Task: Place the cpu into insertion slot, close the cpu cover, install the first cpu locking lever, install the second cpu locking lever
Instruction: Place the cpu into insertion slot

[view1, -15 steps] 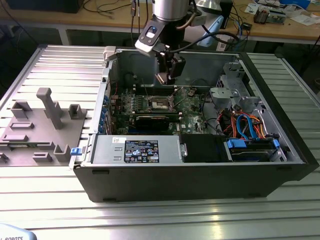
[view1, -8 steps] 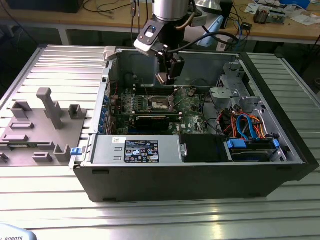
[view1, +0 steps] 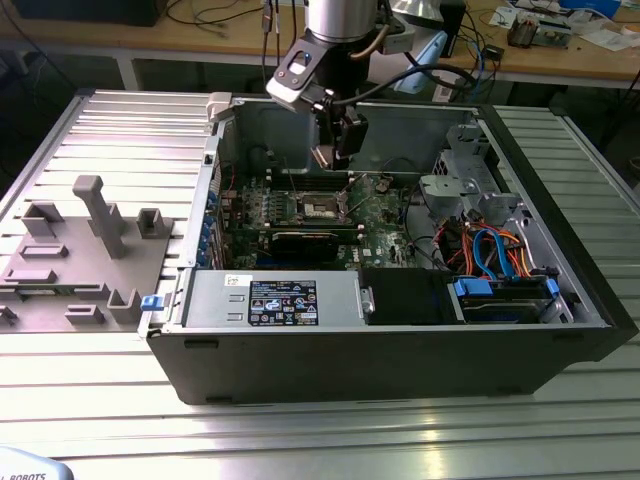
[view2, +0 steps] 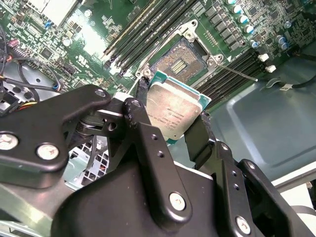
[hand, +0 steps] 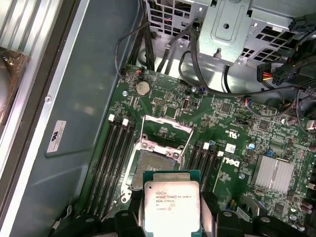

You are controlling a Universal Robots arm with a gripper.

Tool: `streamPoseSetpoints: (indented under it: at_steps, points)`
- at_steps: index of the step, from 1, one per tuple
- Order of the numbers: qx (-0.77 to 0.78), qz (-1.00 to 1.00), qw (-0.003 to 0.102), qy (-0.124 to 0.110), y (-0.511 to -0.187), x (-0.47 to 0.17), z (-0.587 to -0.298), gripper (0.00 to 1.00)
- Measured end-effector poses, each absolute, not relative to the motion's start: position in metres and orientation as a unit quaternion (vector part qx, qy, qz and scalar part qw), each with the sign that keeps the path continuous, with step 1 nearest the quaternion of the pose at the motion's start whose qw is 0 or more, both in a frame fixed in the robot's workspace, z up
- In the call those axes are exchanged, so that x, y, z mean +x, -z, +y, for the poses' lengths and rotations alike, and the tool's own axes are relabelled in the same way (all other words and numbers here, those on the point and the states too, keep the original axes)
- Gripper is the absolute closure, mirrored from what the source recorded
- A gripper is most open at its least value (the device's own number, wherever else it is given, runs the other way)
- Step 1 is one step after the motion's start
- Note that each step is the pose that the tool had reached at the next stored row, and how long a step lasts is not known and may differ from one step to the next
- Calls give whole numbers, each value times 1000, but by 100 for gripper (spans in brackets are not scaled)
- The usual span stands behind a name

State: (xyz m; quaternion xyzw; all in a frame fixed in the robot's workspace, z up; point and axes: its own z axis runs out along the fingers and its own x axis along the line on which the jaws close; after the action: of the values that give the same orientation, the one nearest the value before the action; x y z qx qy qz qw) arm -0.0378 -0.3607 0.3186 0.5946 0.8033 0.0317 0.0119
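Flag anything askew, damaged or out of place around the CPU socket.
Nothing stands out. The gripper holds the cpu by its edges above the empty insertion slot, and the cpu cover stands swung open, as loading needs. No damage is visible.

One cpu [view2: 173, 111] is counted, and one insertion slot [view2: 178, 60] with one cpu cover [hand: 160, 144]. One tool [view2: 170, 117] is seen, with two black fingers [view2: 196, 136]. Memory slots [hand: 114, 163] are found in two groups, one group at each side of the insertion slot; the number inside each group cannot be told surely. One round coin battery [hand: 142, 88] and one finned silver heatsink [hand: 273, 176] are counted on the one green board [hand: 232, 113]. In the exterior view, one open computer case [view1: 400, 360] and one grey fixture [view1: 80, 250] are seen on one desk [view1: 320, 440].
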Motion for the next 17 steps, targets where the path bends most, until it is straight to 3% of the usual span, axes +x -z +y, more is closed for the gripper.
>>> streamPoseSetpoints:
  at_steps: [17]
  points:
    - [618,785,13,-31,-319,-38,-361,45]
